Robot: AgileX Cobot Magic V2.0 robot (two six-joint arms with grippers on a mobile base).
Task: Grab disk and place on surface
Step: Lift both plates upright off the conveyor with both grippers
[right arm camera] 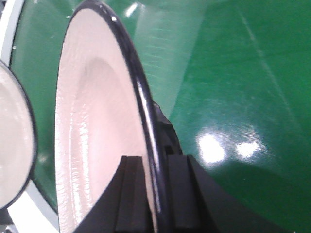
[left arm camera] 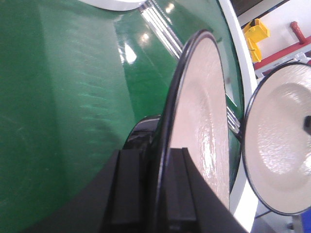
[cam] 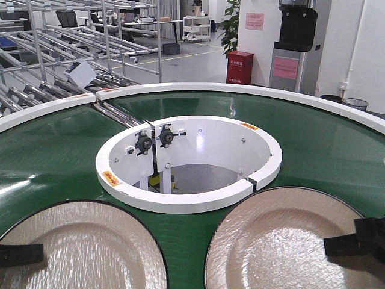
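Note:
Two beige disks with black rims show over the green belt. My left gripper [cam: 24, 254] is shut on the left disk [cam: 84, 247] at its near-left rim. The right gripper [cam: 346, 242] is shut on the right disk [cam: 277, 241] at its right rim. In the left wrist view the gripper [left arm camera: 154, 158] pinches the left disk [left arm camera: 201, 116] edge-on, one finger on each face, with the right disk [left arm camera: 279, 141] beyond it. In the right wrist view the gripper [right arm camera: 154, 165] clamps the right disk [right arm camera: 92, 126] the same way, with the left disk [right arm camera: 12, 145] at the frame's left. The surface is in view.
The green ring-shaped conveyor belt [cam: 54, 150] runs under both disks, with a white outer rim [cam: 198, 89]. A white inner ring [cam: 186, 201] walls the round central opening. Metal roller racks [cam: 66, 54] stand at the back left, a red box [cam: 239, 67] and a dispenser [cam: 295, 48] behind.

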